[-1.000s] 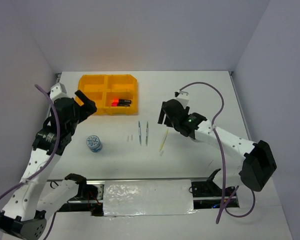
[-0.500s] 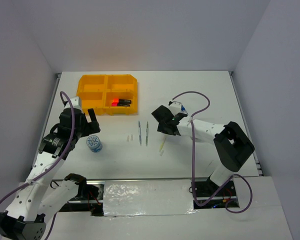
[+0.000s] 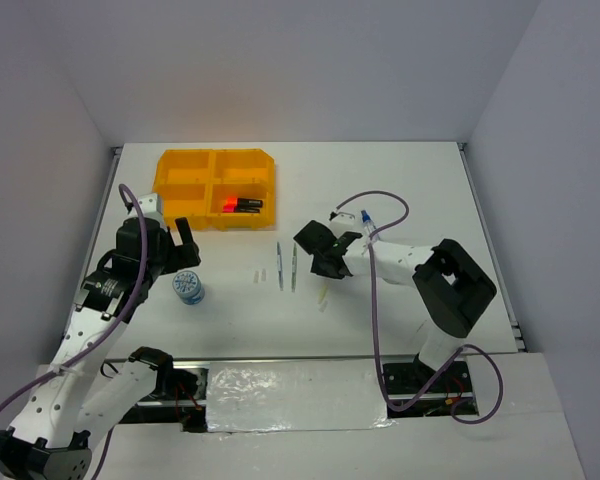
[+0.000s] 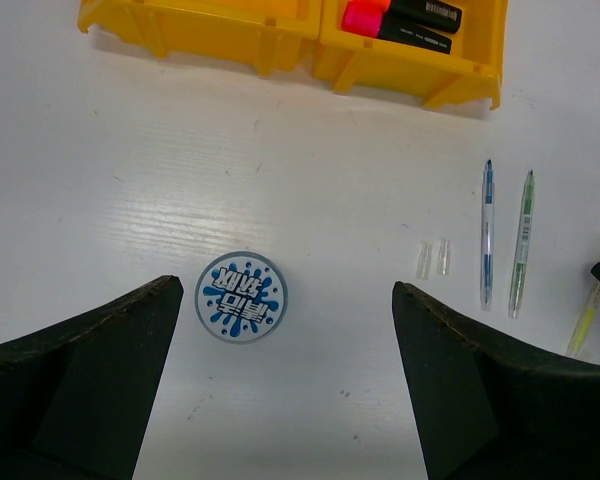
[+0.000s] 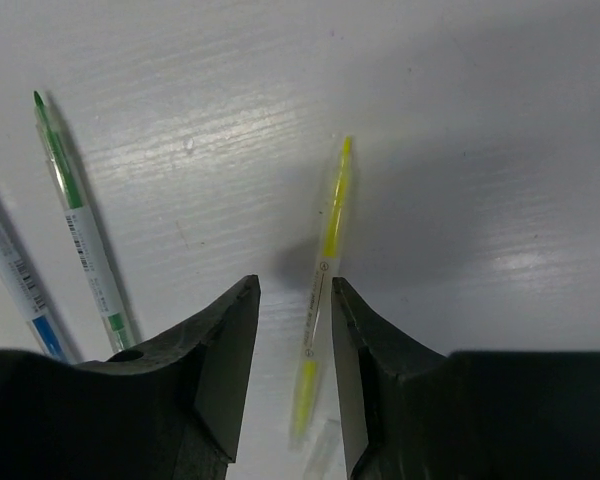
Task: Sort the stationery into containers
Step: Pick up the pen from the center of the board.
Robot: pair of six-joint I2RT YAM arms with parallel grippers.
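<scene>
Right tool (image 5: 294, 292) stood slightly apart, straddled yellow pen (image 5: 332, 215) on bench (image 5: 480, 100); pen's near end was blurred, contact unclear. Left tool (image 4: 287, 292) gaped wide above blue roll (image 4: 242, 297); finger bases cut off.

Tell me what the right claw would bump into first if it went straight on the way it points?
Most likely the yellow pen. It lies on the white table, in line with the gap of the open right claw. The fingertips would meet the table on either side. The height above the pen is unclear.
</scene>
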